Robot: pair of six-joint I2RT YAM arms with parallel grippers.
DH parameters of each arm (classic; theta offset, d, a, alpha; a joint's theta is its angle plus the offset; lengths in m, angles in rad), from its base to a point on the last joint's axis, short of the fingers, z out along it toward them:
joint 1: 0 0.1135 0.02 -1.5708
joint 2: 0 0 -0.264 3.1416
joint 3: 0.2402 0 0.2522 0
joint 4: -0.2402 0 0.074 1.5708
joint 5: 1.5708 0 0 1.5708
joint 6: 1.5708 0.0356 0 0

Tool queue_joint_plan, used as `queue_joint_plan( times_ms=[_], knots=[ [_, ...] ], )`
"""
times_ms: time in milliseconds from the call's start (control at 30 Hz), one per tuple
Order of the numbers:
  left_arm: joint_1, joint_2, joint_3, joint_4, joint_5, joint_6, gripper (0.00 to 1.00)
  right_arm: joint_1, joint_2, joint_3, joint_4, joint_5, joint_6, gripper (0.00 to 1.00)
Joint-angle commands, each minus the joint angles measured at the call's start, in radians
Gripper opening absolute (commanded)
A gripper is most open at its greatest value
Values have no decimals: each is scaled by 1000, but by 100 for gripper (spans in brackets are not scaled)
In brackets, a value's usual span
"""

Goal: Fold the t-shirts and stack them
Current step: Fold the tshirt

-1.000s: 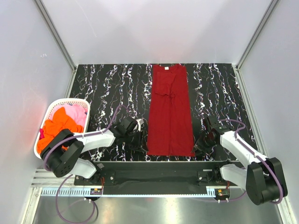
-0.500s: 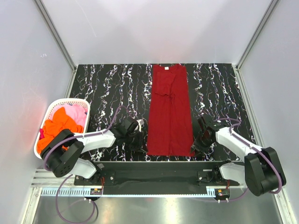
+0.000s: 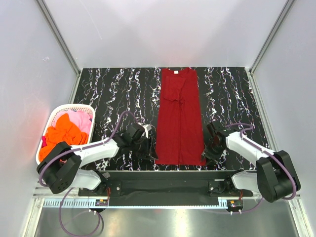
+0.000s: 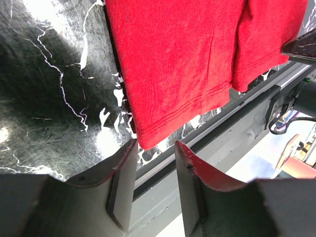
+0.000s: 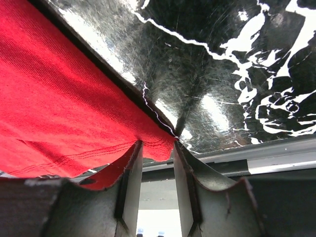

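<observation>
The dark red t-shirt [image 3: 179,118] lies as a long strip down the tabletop [image 3: 113,89]. The left hand [image 4: 155,145] and right hand [image 5: 157,144] gape at its near corners (nothing pinched yet). Each should bite past the hem, catching every layer, and both should lift evenly.

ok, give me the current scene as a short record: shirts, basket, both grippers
laid out: dark red t-shirt, folded into a long narrow strip, flat on the table, collar far, hem near
left gripper: open, at the hem's left corner
right gripper: open, hem's right corner at its fingertips
basket: white basket at the table's left side
in basket: orange t-shirt and pink t-shirt, bunched, unfolded
stack: none yet
</observation>
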Motion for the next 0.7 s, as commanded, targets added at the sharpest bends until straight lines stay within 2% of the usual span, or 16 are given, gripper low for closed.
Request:
queue_joint_plan(
  times_ms=[0,200,400,667],
  knots=[
    [-3,-22,26,-10,-33,16,41,24,12,39,-17,53,26,38],
    [-5,0,27,-10,-33,29,42,34,46,58,-25,59,17,38],
    [-5,20,32,-10,-33,39,42,34,45,85,-54,56,0,45],
    [-40,-29,113,-6,-24,34,40,34,25,186,-108,59,-45,41]
  ],
)
